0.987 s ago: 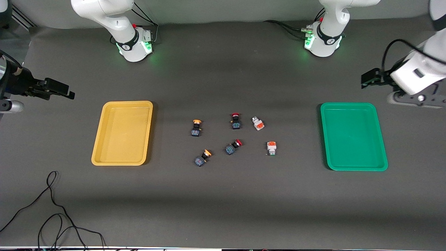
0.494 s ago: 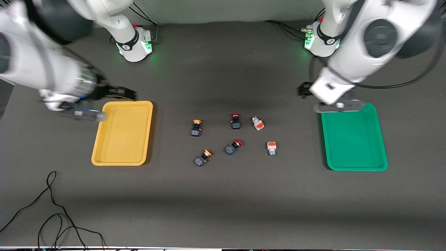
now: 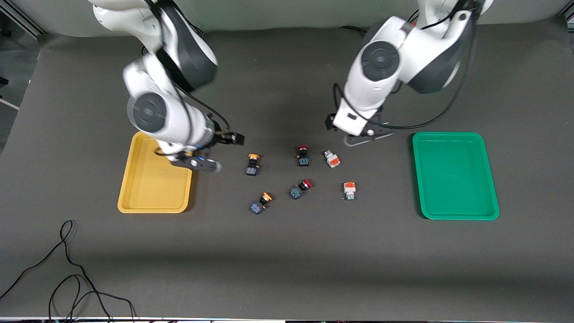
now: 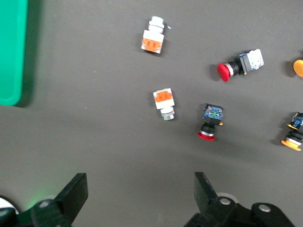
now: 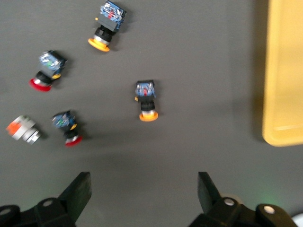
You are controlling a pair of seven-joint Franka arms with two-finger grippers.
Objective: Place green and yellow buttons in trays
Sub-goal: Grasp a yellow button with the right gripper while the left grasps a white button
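Note:
Two yellow-capped buttons [image 3: 252, 164] [image 3: 261, 202] and two white buttons with orange middles [image 3: 332, 158] [image 3: 349, 190] lie mid-table between the yellow tray [image 3: 148, 188] and the green tray [image 3: 453, 179]. My right gripper [image 3: 228, 138] is open and empty over bare table between the yellow tray and the yellow buttons [image 5: 147, 99] [image 5: 107, 24]; in its own view the gripper [image 5: 144, 182] holds nothing. My left gripper [image 3: 332, 124] is open and empty over bare table beside the white buttons [image 4: 164, 104] [image 4: 153, 40]; its own view shows the gripper [image 4: 140, 182] spread wide.
Two red-capped black-blue switches [image 3: 303, 155] [image 3: 300, 189] lie among the buttons. A black cable [image 3: 67, 269] loops on the table near the front camera, toward the right arm's end. The right arm's wrist overhangs a corner of the yellow tray.
Both arms have swung in from the table's ends toward the middle. The right gripper passed over the yellow tray; the left gripper passed the green tray. The buttons have not moved.

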